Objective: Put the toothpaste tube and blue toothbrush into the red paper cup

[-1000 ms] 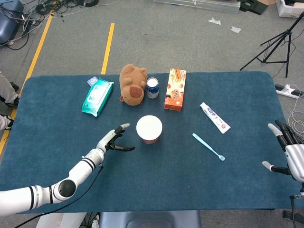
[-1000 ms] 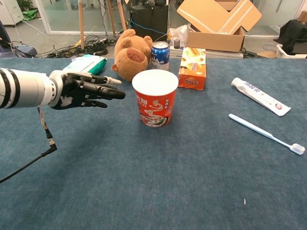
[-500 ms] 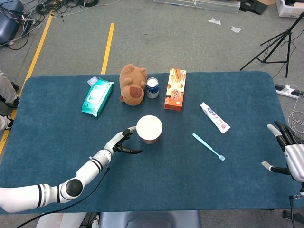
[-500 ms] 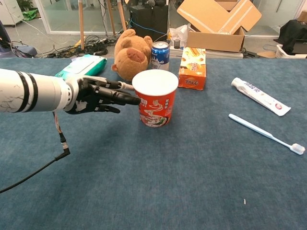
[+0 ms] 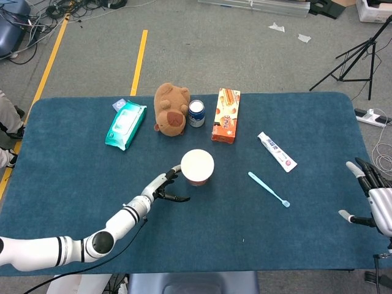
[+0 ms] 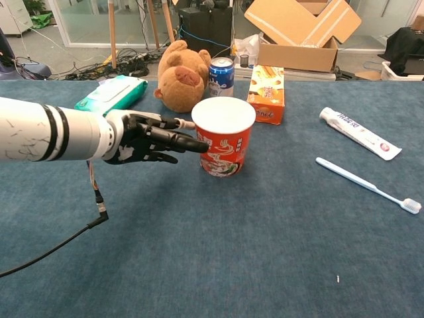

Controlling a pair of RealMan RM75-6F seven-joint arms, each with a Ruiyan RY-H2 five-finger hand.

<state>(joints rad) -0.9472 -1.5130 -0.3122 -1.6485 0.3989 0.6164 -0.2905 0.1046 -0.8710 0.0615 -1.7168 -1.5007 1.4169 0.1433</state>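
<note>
Fingertips of the left hand (image 6: pixel 149 137) touch the side of the red paper cup (image 6: pixel 223 136), and the cup stands upright in the chest view. This hand holds nothing; its fingers are stretched out and spread apart, pointing at the cup wall. The cup stands near the middle of the blue table (image 5: pixel 73 177), with its white inside visible from above.

The toothpaste tube (image 5: pixel 277 151) lies flat on the table, well to the right of the cup, at a diagonal. The blue toothbrush (image 5: pixel 269 189) lies just in front of the tube, also diagonal, between the cup and the right edge. Both are apart from the cup and from each hand.

The right hand (image 5: pixel 372 195) is at the far right edge of the table in the head view, with fingers apart and nothing in it.

Behind the cup there are a pack of wet wipes (image 5: pixel 125 125), a brown plush toy (image 5: pixel 170 109), a blue can (image 5: pixel 196 113) and an orange box (image 5: pixel 226 115) in 1 row.
</note>
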